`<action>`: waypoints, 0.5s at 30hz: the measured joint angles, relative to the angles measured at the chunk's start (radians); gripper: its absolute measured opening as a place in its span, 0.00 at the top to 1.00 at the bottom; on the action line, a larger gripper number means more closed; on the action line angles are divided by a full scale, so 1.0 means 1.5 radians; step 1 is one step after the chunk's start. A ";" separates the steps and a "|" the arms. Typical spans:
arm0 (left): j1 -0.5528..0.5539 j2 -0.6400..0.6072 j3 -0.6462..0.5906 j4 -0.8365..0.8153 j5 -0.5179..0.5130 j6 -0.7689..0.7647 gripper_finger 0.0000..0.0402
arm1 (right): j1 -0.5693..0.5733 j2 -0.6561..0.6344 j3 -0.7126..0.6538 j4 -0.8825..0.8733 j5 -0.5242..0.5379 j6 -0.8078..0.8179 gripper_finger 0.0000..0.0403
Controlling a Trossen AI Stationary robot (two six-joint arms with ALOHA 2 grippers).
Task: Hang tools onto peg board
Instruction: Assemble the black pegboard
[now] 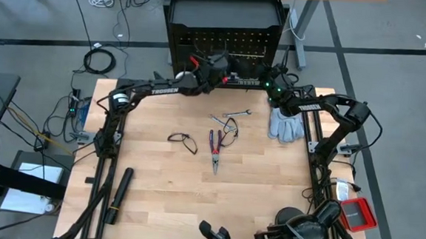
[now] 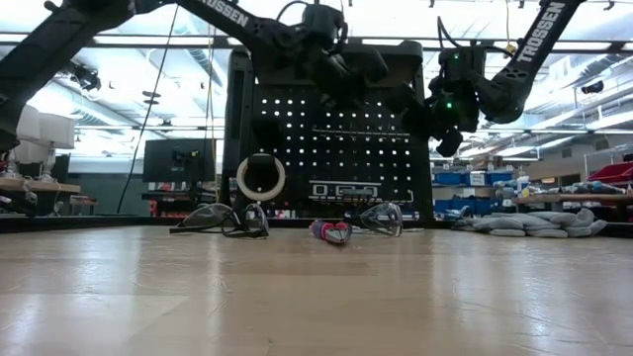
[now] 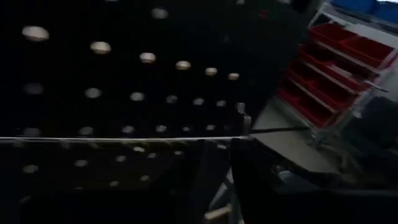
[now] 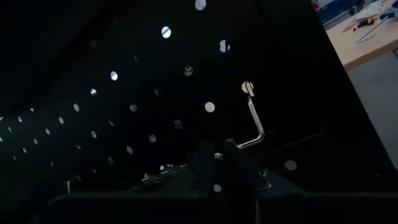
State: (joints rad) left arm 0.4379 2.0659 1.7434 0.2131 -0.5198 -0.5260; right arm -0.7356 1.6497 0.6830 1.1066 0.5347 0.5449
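Note:
The peg board [image 1: 226, 31] stands upright at the table's far edge. A white tape ring [image 2: 260, 178] and a black strip with white squares [image 2: 346, 190] hang on its face. On the table lie two black-framed glasses [image 1: 183, 141] [image 1: 231, 128], the red-and-blue pliers [image 1: 215, 149] and two small silver wrenches [image 1: 232, 115]. My left gripper [image 1: 218, 63] is high in front of the board's middle. My right gripper [image 4: 217, 154] is shut close to the board's right part, just below a silver L-shaped hook [image 4: 254, 118]. My right gripper's fingertips [image 4: 231, 149] stand at the bent lower end of the silver hook [image 4: 242, 145], coming level from the near side. I cannot tell whether they touch it.
Grey gloves [image 1: 287, 125] lie near the right edge beside the right arm. A long black cylinder [image 1: 120, 192] lies near the left front. The board's hooded shelf [image 1: 227, 2] is above and behind both grippers. The table's near half is mostly bare wood [image 1: 215, 201].

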 joint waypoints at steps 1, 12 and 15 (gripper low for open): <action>-0.003 -0.001 0.000 0.000 0.002 0.000 0.81 | 0.000 0.000 0.000 0.000 0.000 -0.002 0.91; -0.030 -0.028 0.000 -0.018 0.046 0.060 0.81 | 0.000 0.000 -0.001 0.014 0.003 0.007 0.91; -0.030 -0.036 0.000 -0.035 0.043 0.075 0.81 | -0.004 0.000 0.004 0.041 0.006 0.019 0.92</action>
State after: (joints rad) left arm 0.3927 2.0113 1.7432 0.1602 -0.4548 -0.4132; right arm -0.7409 1.6493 0.6889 1.1677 0.5435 0.5740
